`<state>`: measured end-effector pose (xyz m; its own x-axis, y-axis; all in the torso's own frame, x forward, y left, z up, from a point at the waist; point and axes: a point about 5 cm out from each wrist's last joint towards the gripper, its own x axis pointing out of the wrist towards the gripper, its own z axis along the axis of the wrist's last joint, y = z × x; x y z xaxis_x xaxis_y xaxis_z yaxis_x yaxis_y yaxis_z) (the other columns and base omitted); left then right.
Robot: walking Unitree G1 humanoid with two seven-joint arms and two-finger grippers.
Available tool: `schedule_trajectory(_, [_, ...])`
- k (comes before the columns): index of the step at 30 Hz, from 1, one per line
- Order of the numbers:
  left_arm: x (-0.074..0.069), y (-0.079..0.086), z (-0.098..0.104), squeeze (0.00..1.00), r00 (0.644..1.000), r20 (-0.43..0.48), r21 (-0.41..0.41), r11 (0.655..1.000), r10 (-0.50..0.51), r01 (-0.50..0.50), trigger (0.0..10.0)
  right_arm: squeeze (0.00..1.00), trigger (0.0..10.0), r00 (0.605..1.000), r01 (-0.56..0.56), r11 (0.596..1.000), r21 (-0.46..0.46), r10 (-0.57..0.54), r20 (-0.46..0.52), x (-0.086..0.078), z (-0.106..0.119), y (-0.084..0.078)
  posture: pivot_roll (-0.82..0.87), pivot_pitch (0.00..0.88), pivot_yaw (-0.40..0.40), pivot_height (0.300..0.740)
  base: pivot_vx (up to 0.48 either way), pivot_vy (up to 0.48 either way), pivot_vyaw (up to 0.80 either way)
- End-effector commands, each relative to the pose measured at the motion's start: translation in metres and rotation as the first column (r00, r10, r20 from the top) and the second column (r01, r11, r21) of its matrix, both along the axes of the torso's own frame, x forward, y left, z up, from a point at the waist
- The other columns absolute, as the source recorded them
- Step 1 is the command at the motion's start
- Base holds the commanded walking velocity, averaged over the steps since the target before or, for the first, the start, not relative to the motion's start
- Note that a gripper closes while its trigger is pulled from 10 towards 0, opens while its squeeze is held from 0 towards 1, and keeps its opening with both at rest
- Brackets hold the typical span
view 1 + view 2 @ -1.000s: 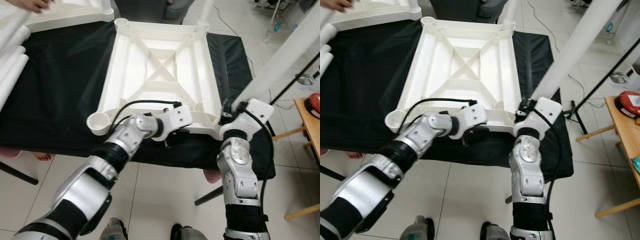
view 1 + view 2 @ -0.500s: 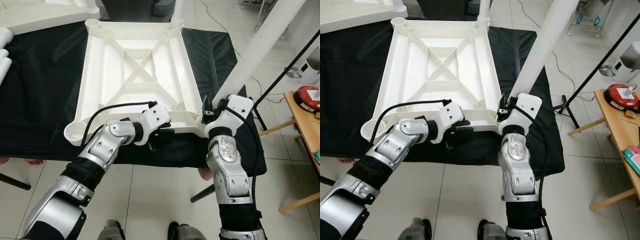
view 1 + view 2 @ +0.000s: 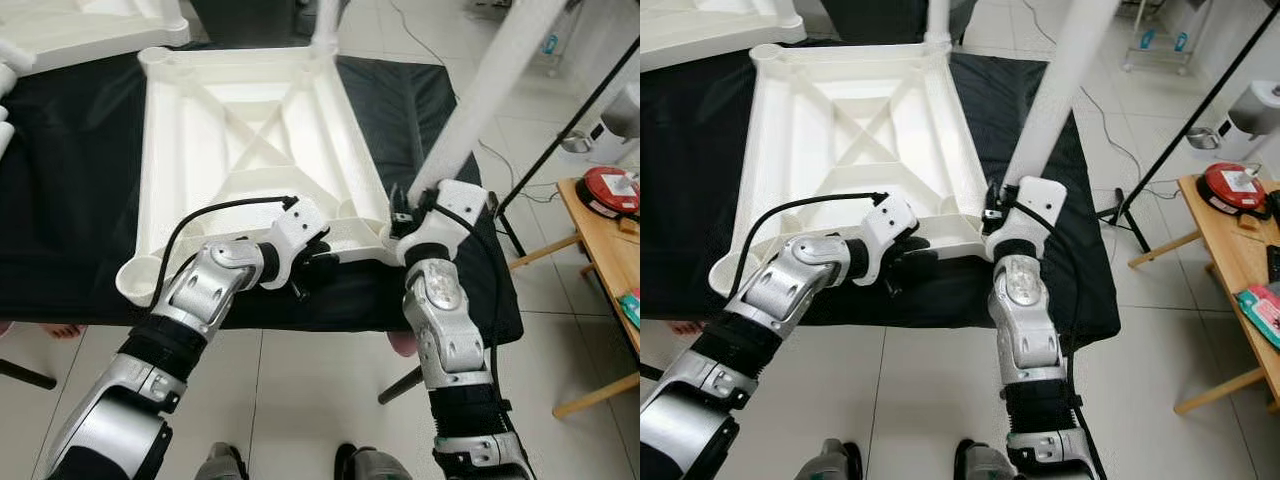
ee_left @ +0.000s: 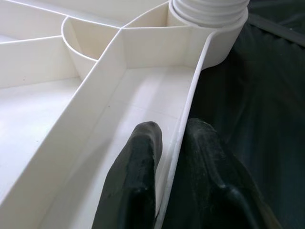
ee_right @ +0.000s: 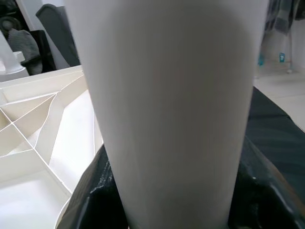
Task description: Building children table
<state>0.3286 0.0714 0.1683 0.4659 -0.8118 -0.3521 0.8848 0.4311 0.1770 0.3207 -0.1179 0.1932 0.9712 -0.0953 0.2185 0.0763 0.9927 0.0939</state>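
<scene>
The white table top (image 3: 200, 150) lies upside down on a black cloth (image 3: 60, 200). My left gripper (image 3: 315, 266) is at its near edge, shut on the rim (image 4: 190, 100), with one black finger (image 4: 138, 167) inside the wall and one outside. My right gripper (image 3: 418, 200) is shut on a thick white leg (image 3: 490, 90) that rises steeply from the near right corner socket. In the right wrist view the leg (image 5: 176, 109) stands between the black fingers (image 5: 90, 200). Another leg (image 3: 325, 15) stands in the far right corner. The near left socket (image 3: 140, 278) is empty.
A second white table top (image 3: 90, 25) and loose white tubes (image 3: 4, 130) lie at the far left of the cloth. On the right stand a black stand pole (image 3: 570, 110) and a wooden table (image 3: 600, 240) with a red object (image 3: 612, 190). Tiled floor lies below.
The whole picture has shifted left as the camera moved. Both grippers keep their holds on the rim and the leg. The leg looks a little steeper now.
</scene>
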Motion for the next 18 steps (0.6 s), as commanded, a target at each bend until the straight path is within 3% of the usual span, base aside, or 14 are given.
schedule_trajectory(1, [-0.007, 0.013, -0.017, 0.00, 0.995, -0.095, 0.020, 1.000, 0.020, -0.018, 0.0, 0.00, 0.0, 0.980, 0.055, 0.998, 0.024, -0.050, -0.194, 0.002, -0.041, -0.014, 0.17, 0.191, 0.004, 0.740, 0.000, 0.000, 0.00])
schedule_trajectory(9, [-0.027, 0.003, -0.021, 0.00, 0.988, -0.153, -0.033, 0.999, 0.023, -0.029, 0.0, 0.00, 0.0, 0.983, 0.062, 0.997, 0.048, -0.052, -0.177, 0.004, -0.045, -0.012, 0.18, 0.191, -0.003, 0.740, 0.000, 0.000, 0.00])
schedule_trajectory(14, [-0.030, -0.035, -0.023, 0.00, 0.987, -0.156, -0.069, 0.997, -0.029, 0.018, 0.0, 0.00, 0.0, 0.984, 0.072, 0.997, 0.028, -0.067, -0.166, 0.007, -0.047, -0.014, 0.18, 0.183, -0.009, 0.740, 0.000, 0.000, 0.00])
schedule_trajectory(18, [-0.023, -0.045, -0.025, 0.00, 0.990, -0.141, -0.054, 0.999, -0.008, 0.001, 0.0, 0.00, 0.0, 0.982, 0.083, 0.996, 0.023, -0.077, -0.172, 0.005, -0.050, -0.016, 0.18, 0.182, -0.010, 0.740, 0.000, 0.000, 0.00])
